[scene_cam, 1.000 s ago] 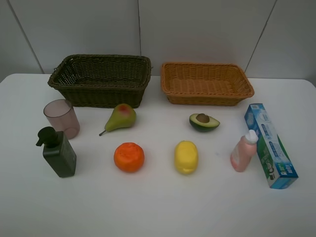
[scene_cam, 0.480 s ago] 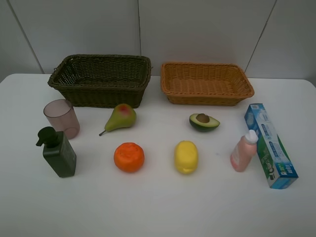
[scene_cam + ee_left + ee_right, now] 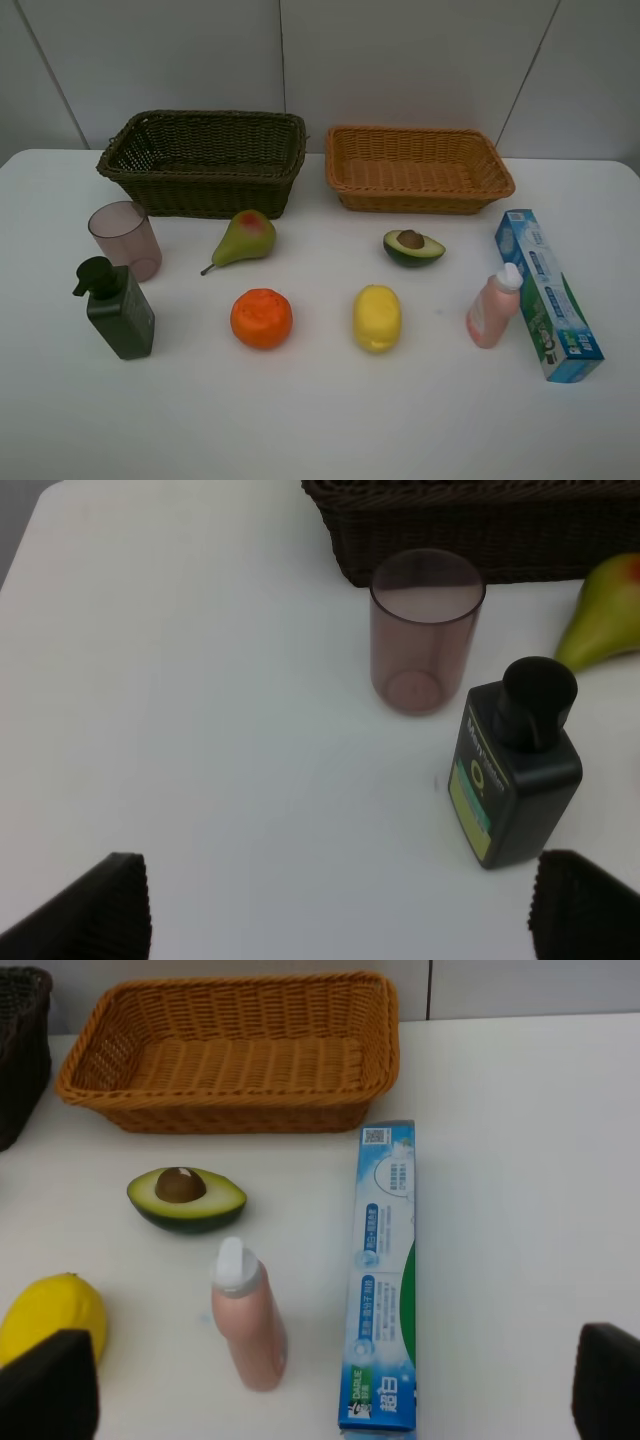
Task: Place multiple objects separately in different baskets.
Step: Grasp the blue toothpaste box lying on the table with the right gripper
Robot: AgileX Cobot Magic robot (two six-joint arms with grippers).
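Nothing has shifted: our left pincer [image 3: 340,920] and right pincer [image 3: 325,1390] gape released, pump bottle [image 3: 515,780] ahead untouched, sorting unstarted.

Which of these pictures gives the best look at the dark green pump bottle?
The left wrist view: the pump bottle is close and large, its black pump and yellow-green label clear. The exterior high view shows it whole but small, beside the cup. The right wrist view misses it.
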